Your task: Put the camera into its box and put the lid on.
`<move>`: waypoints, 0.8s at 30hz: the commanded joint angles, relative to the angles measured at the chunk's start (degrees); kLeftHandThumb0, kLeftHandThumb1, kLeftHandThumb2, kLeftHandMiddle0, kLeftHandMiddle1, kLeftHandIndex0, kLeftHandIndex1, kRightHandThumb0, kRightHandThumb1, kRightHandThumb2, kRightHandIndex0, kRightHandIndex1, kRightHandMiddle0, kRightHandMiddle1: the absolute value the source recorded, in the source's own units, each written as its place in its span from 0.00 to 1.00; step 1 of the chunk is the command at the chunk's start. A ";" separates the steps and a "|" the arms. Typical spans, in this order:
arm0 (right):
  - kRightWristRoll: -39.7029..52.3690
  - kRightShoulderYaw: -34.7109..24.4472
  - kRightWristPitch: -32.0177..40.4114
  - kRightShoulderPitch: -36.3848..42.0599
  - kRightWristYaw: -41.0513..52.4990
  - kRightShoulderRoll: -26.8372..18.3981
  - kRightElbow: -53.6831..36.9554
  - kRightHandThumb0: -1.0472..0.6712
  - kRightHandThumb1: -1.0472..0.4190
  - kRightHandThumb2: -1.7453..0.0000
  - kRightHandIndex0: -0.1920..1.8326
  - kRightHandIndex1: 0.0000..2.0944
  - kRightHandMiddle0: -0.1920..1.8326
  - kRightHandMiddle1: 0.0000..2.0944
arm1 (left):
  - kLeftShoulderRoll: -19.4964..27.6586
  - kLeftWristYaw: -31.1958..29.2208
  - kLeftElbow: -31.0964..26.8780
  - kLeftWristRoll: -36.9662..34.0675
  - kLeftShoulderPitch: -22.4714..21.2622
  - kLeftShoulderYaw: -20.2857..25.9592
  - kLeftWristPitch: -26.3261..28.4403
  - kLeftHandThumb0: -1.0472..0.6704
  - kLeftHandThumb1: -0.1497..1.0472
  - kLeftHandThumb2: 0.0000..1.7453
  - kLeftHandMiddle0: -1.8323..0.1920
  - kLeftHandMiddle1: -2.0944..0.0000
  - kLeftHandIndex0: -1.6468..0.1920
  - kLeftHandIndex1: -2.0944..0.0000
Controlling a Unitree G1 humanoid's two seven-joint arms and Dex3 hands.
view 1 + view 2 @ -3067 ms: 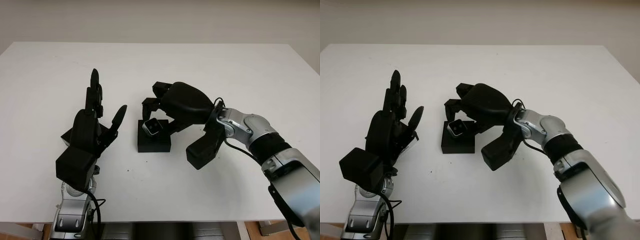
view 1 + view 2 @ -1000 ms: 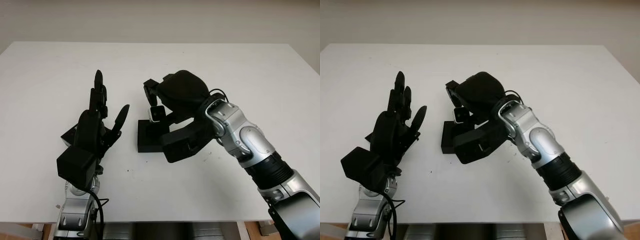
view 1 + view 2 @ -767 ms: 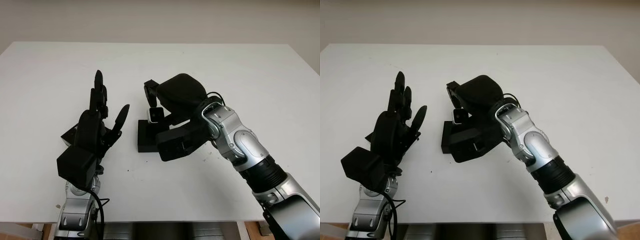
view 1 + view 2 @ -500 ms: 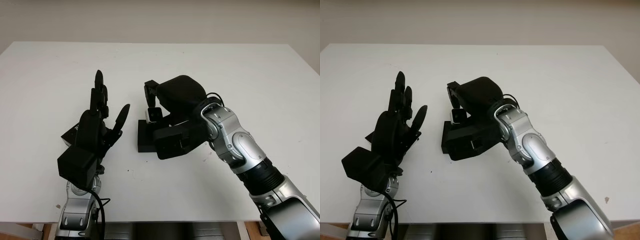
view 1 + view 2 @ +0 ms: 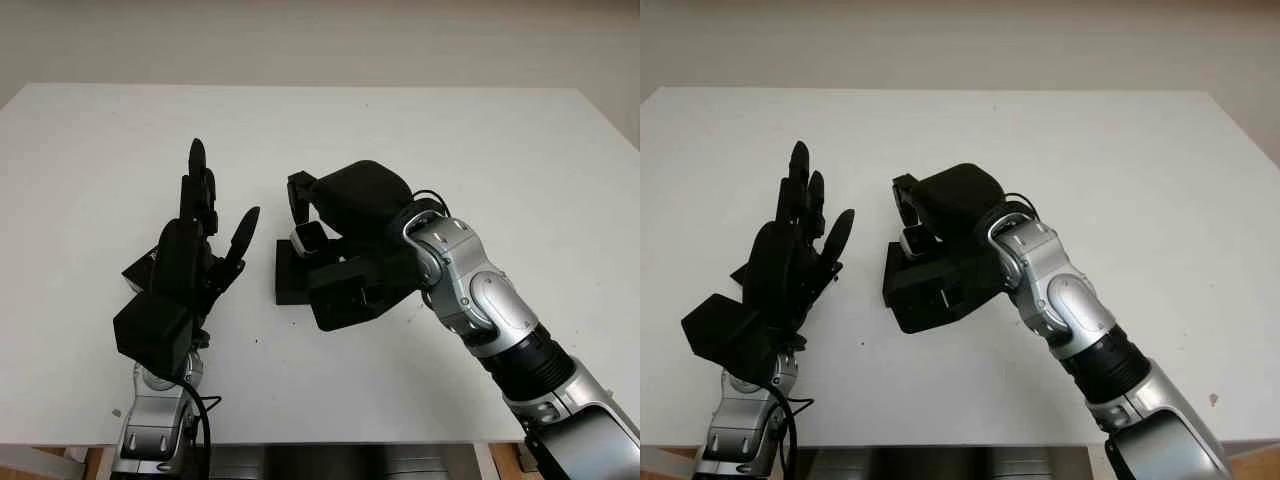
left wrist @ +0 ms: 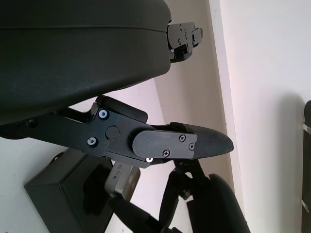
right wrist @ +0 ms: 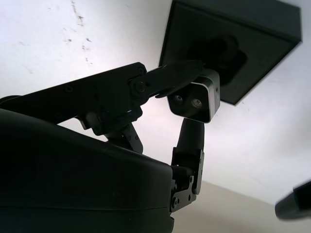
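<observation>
The white table (image 5: 480,150) carries everything; the right arm (image 5: 480,300) reaches in from the lower right and bends toward the middle, while the left arm (image 5: 155,420) rises from the lower left; the right hand (image 5: 350,215) hangs just above the black box (image 5: 290,275), its fingers pinching the small silver camera (image 7: 193,101) from two sides, so that the camera sits in the air over the box's open recess and apart from it; the left hand (image 5: 190,265) stands upright just left of the box, open and holding nothing, fingertips pointing away from the robot; the box lies open on the table between the two hands; behind the left hand, a dark flat piece (image 5: 138,270) lies on the table, mostly hidden, so I cannot tell what it is.
</observation>
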 commanded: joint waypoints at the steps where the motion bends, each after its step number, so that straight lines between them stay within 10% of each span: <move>1: -0.70 0.27 -0.10 -0.95 0.25 -0.08 -1.12 0.38 0.00 0.92 0.36 1.00 0.18 0.64 | -0.36 -0.10 -0.16 -0.39 -0.77 -0.10 -0.04 0.22 1.00 0.18 0.97 0.97 0.98 0.98; 24: -3.75 1.62 0.04 -1.44 4.83 0.71 -1.70 0.38 0.00 0.91 0.33 1.00 0.18 0.49 | -0.90 1.14 0.75 0.65 -1.18 -0.66 -0.67 0.22 1.00 0.19 0.96 0.97 0.97 0.97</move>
